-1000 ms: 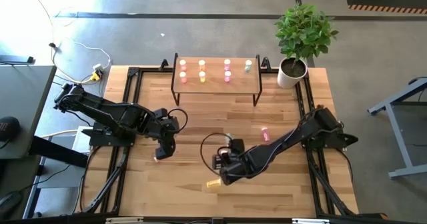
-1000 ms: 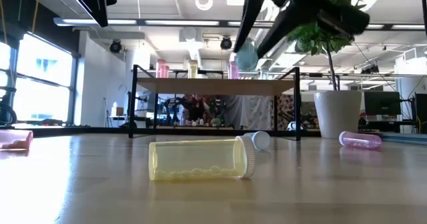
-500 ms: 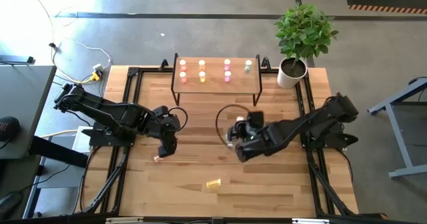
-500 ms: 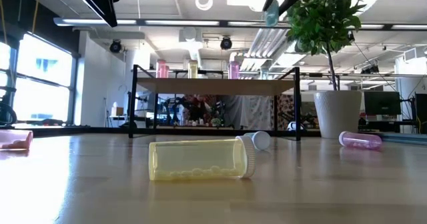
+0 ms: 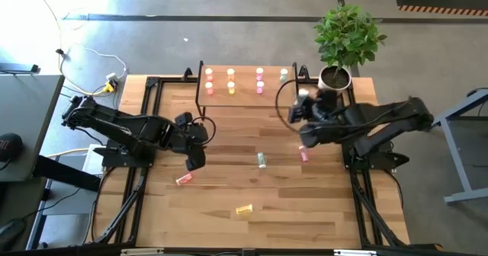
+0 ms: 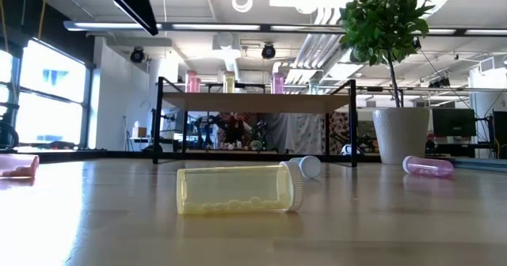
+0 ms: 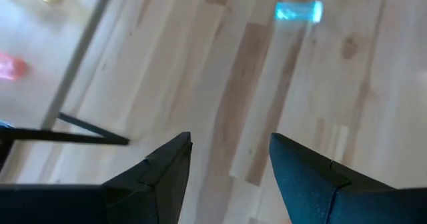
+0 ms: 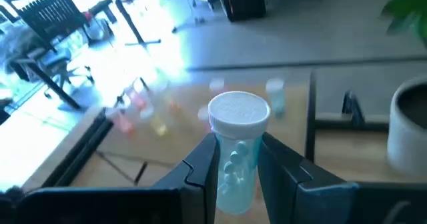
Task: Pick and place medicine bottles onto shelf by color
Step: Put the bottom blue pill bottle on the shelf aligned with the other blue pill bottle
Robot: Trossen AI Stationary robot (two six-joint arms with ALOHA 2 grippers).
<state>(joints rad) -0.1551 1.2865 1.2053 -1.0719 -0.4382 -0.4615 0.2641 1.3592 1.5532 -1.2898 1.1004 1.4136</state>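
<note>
Pale-green medicine bottle (image 8: 235, 159), clamped upright in the right gripper's (image 8: 235, 167) jaws, should land beside its match on the shelf (image 5: 248, 94) ahead, while the left gripper's (image 7: 230, 159) jaws hang open and empty.

Pale green bottle (image 8: 237, 167), white cap (image 8: 239, 111)

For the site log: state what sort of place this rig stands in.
Probably an open-plan robotics lab or workshop: exposed ceiling ducts and strip lights overhead, a bare concrete floor with trailing cables, and office chairs beyond the wooden table.
</note>
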